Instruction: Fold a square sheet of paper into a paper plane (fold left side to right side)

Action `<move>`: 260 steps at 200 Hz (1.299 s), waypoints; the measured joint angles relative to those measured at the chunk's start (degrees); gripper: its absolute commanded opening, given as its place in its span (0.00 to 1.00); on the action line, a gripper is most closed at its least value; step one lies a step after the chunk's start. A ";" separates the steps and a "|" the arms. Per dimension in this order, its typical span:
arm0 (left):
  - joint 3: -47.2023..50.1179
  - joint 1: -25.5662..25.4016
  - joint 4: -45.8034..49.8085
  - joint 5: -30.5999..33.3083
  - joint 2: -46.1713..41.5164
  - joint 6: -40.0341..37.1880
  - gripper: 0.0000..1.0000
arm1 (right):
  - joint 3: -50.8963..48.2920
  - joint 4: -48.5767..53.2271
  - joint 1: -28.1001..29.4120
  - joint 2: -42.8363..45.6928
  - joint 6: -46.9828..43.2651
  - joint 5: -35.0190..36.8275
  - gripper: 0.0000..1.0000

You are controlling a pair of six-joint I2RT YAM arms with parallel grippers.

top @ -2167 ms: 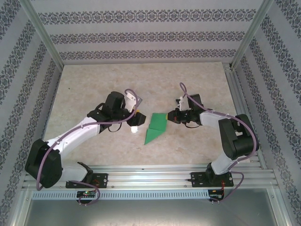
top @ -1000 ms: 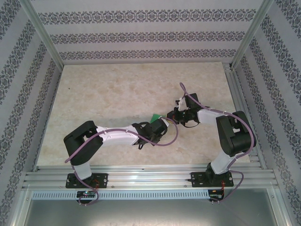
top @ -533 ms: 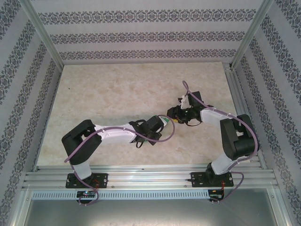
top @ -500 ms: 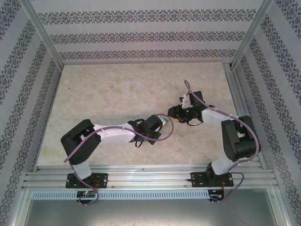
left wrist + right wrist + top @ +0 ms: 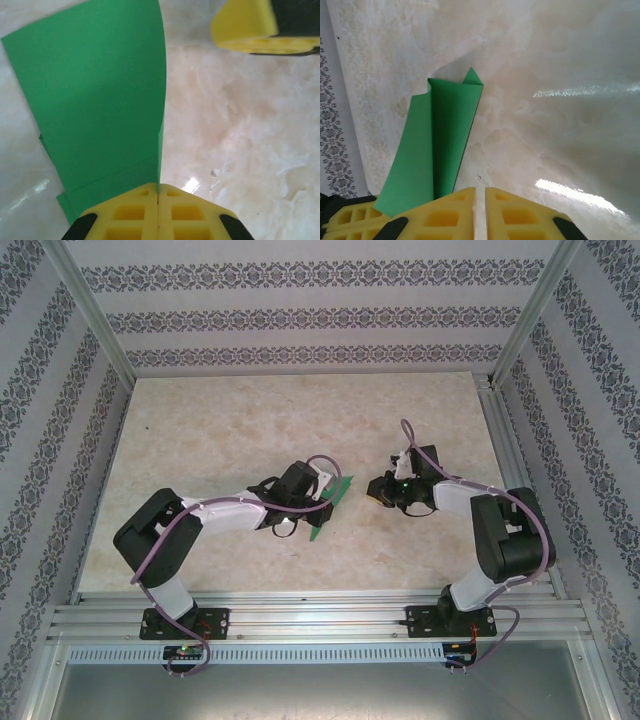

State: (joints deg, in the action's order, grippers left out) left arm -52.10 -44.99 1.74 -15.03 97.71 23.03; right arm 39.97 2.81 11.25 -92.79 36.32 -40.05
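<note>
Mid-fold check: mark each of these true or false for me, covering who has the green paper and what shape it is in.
1. The left gripper is pinched shut on the green paper. True.
2. The right gripper grips the paper too. False: it is nearly closed on nothing, off to the paper's right.
3. The paper is a flat unfolded square. False: it is folded into narrower, creased layers.
4. Bare tabletop separates the two grippers. True.
</note>
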 measured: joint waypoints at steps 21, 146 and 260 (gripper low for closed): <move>-0.02 0.31 -1.07 -1.66 0.24 1.79 0.04 | 0.02 -3.10 1.01 -2.29 1.81 -0.04 0.09; -0.02 1.86 -6.88 -5.25 3.13 9.09 0.03 | 3.96 -12.00 5.55 -11.13 8.90 -0.02 0.06; 1.40 1.97 -10.23 -5.27 4.11 12.09 0.04 | 7.41 -11.96 7.80 -15.39 8.55 1.60 0.06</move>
State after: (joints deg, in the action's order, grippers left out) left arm -50.70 -43.03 -8.49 -20.29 101.82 35.11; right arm 47.37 -9.15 19.05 -108.18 44.86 -38.46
